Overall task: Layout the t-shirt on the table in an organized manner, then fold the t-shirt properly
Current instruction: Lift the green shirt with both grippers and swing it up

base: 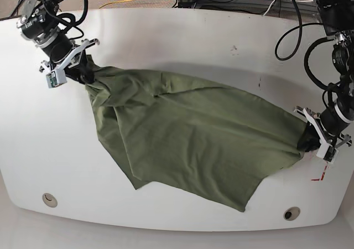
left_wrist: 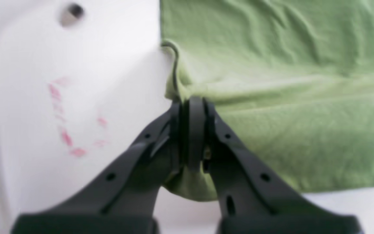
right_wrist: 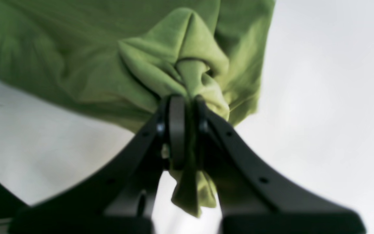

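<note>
I hold the t-shirt (base: 188,138) stretched between my two arms across the table (base: 177,44), the cloth running diagonally from the far corner on one side to the near edge on the other. My right gripper (base: 84,71) sits at the shirt's far end, with my right arm reaching in from beyond the table's far edge and angled down toward the cloth. In the right wrist view that gripper (right_wrist: 187,100) is clamped tight on a bunched knot of green fabric, a tail of it hanging down between the fingers (right_wrist: 177,130).

My left gripper (base: 307,140) is at the shirt's opposite end, near the table's side edge, my forearm coming down from above. In the left wrist view it (left_wrist: 192,102) is pinched closed on a folded corner of the shirt, the fabric spreading away flat and wrinkled from the tips.

Just beside that left gripper, red tape marks (left_wrist: 67,123) show on the white surface. A grommet hole (base: 291,213) lies near the shirt's lower hem, and another hole (base: 49,198) sits well apart from the cloth.
</note>
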